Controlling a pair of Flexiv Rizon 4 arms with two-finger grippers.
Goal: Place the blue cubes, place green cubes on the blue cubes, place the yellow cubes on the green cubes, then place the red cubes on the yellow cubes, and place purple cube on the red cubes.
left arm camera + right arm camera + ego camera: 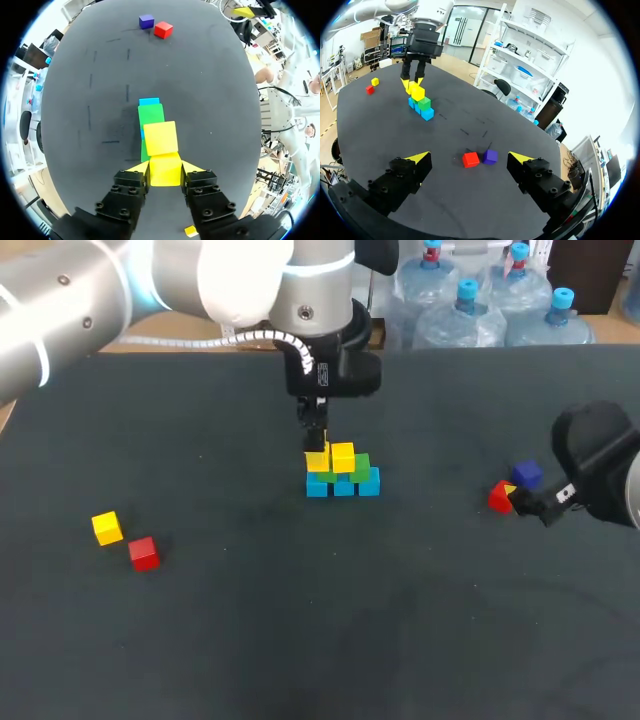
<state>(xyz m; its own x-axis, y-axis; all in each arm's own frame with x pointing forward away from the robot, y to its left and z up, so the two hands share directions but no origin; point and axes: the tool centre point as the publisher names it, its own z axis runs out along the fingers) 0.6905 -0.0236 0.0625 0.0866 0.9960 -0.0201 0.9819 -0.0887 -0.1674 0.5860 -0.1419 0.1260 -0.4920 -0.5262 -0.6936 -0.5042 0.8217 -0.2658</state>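
The dark table fills the head view. The left arm comes in from 10 o'clock and ends over the table's middle. The right arm enters at 3 o'clock.

Just toward 12 o'clock from the table's centre is the cube stack. It has a row of blue cubes at the bottom, green cubes on them, and yellow on top.

The left gripper hangs straight over the stack. Its two fingers are clamped from both sides on the held yellow cube, which is at the stack's 9 o'clock end. Directly ahead of the gripper, at its 12 o'clock, the second yellow cube touches the held one.

The right gripper has its fingers spread wide and holds nothing. The near red cube lies on the table ahead of it, in line with the gap and touching neither finger. The purple cube is just beside that cube, at its 3 o'clock in the wrist view.

Well apart from these, at the table's 9 o'clock, are the loose yellow cube and the far red cube, close together.
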